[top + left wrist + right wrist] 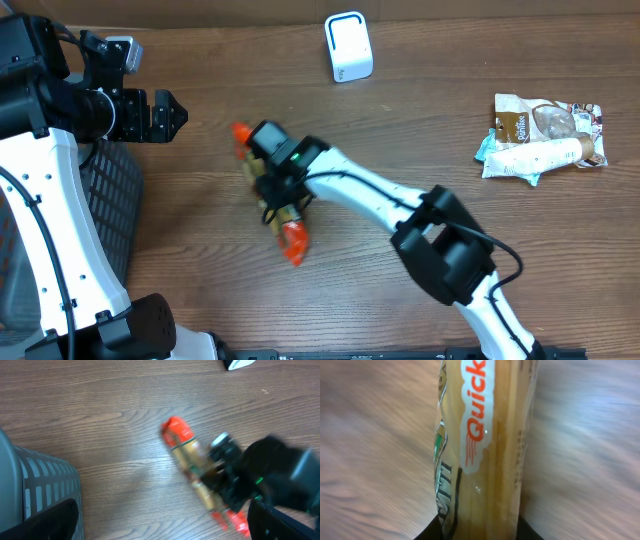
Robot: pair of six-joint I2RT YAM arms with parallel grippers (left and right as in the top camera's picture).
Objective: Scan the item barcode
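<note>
At the far left of the overhead view a dark mesh basket (112, 195) stands on the wooden worktop (200, 60), partly under the white left arm; what it holds cannot be told from there, and the left wrist view catches only its grey slatted wall (37, 485). Just above the basket the left fingers (165, 108) stand spread wide with nothing between them, well apart from everything else. Near the middle lies the noodle packet (288, 238), flat on the worktop and slanted from upper left to lower right, with an orange end at each tip. The right arm (370, 195) reaches in from the lower right, its dark head over the packet's middle. In the right wrist view the right fingers (431, 534) sit against both sides of the packet (480, 450), gripping it. That close view alone shows the clear wrapper filled with straight pale-brown strands and the orange word "Quick" on a white label, while the left wrist view, blurred, gives the packet's whole length (187, 455). Further right, at the back edge, stands the white scanner (348, 47). At the far right lie some snack bags (540, 135) in a small heap, a white tube-shaped pack on top, seen only from overhead.
</note>
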